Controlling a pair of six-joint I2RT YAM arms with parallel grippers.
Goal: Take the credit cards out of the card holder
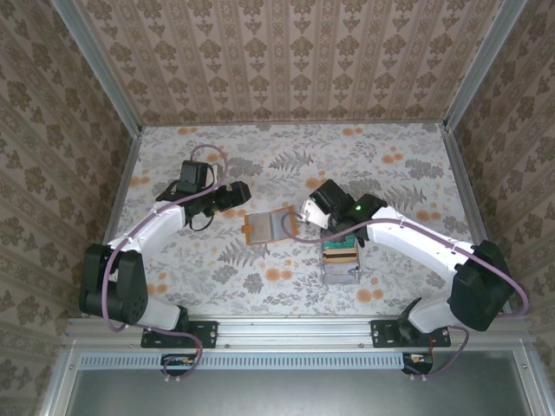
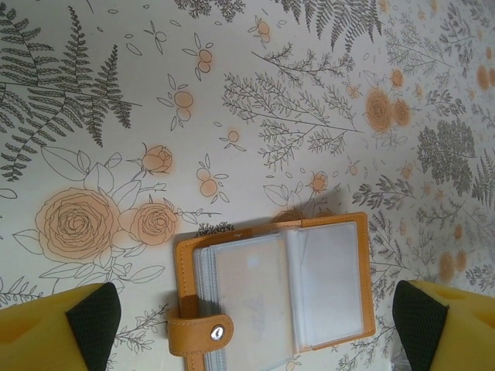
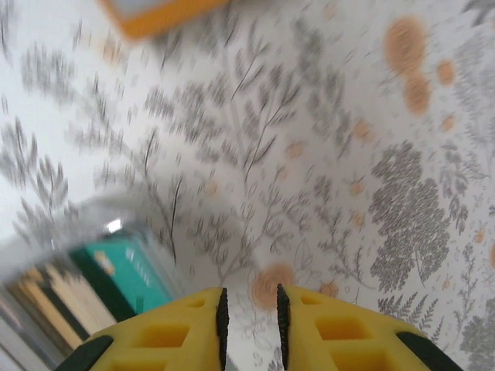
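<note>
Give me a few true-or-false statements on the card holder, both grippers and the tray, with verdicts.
1. The card holder lies open, inner face up. True.
2. The left gripper is clamped on the card holder. False: it is wide open and not touching it.
3. The grey tray holds teal and yellow cards. True.
4. The right gripper is spread wide. False: it is nearly shut, with a narrow gap left.

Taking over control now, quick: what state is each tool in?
Left tool: open, empty, above the card holder.
Right tool: nearly closed, nothing visible in it.
</note>
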